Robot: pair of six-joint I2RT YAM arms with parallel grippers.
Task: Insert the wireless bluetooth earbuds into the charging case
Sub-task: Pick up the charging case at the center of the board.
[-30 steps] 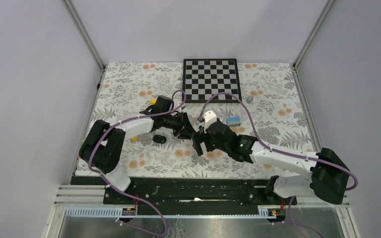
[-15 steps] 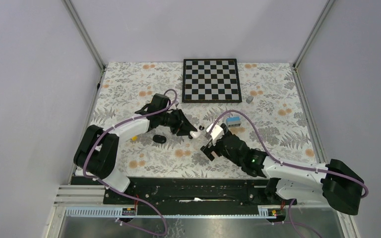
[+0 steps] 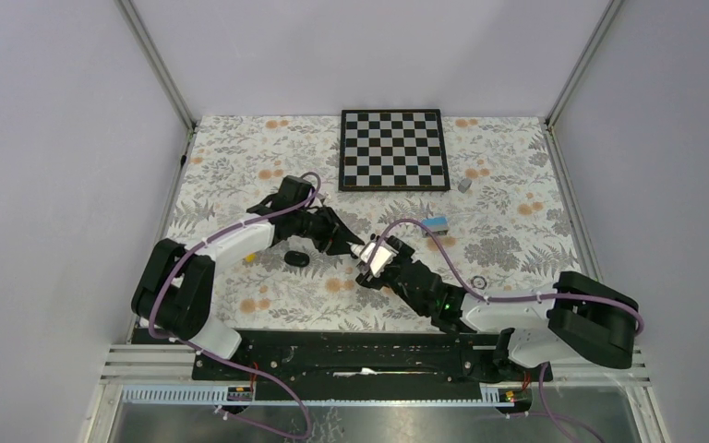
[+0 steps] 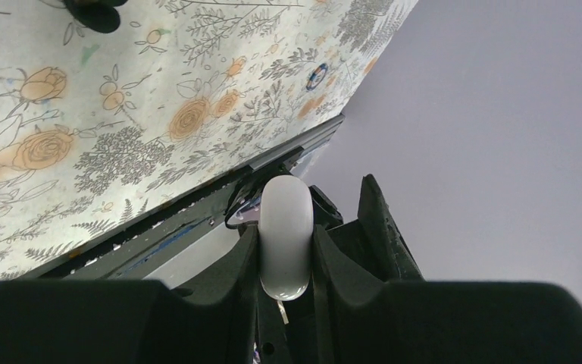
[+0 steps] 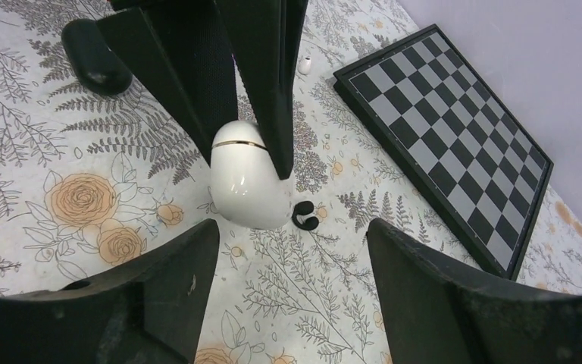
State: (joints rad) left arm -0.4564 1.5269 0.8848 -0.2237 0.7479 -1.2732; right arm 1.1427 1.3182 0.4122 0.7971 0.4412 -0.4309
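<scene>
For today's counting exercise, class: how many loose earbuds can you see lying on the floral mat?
2. A black earbud lies beside the white case; a white earbud lies farther off, nearer the chessboard. Others may be hidden.

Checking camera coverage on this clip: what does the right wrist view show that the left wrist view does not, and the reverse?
Only the right wrist view: the chessboard, a black earbud lying on the floral cloth, a white earbud farther off, and the open right gripper.
Only the left wrist view: the small dark ring and the dark rail along the table's edge.
Both: the white charging case clamped in the left gripper, with the floral cloth behind it.
</scene>
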